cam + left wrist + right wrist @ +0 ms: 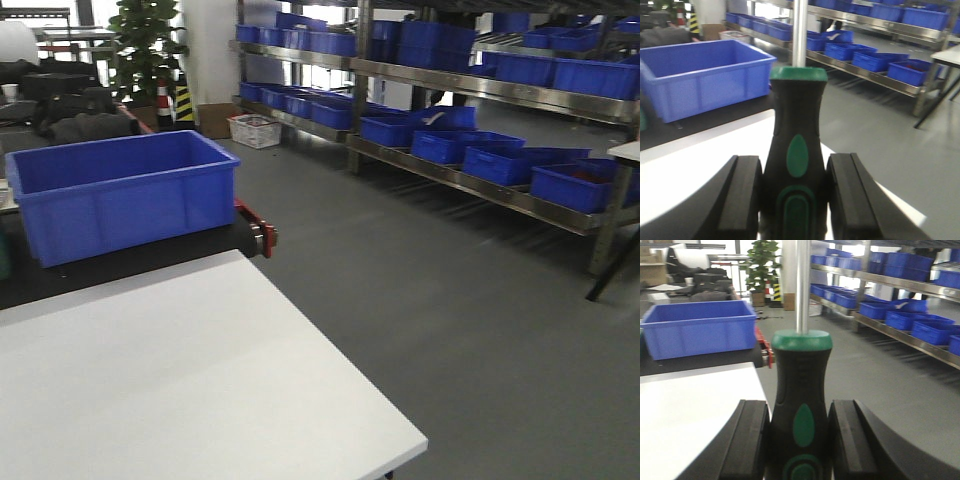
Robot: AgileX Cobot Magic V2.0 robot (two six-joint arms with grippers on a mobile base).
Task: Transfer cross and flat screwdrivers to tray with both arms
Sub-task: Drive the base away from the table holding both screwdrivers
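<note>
Gripping on both sides. left gripper (795, 172): pads (742, 195) clamped narrow on the black-green handle of left screwdriver (797, 120), square green cap, shaft running to 12 o'clock and out of frame. right gripper (799, 415): pads (850, 440) tight against right screwdriver (801, 385), round green collar, shaft also to 12. Tips cropped, can't tell cross from flat. Writing too blurred to read. Front view: white table (200, 380) at 7 o'clock, blue crate (120, 195) at 10, steel racks (480, 95) with blue bins (570, 185) from 12 to 3, grey floor (450, 300) centre.
</note>
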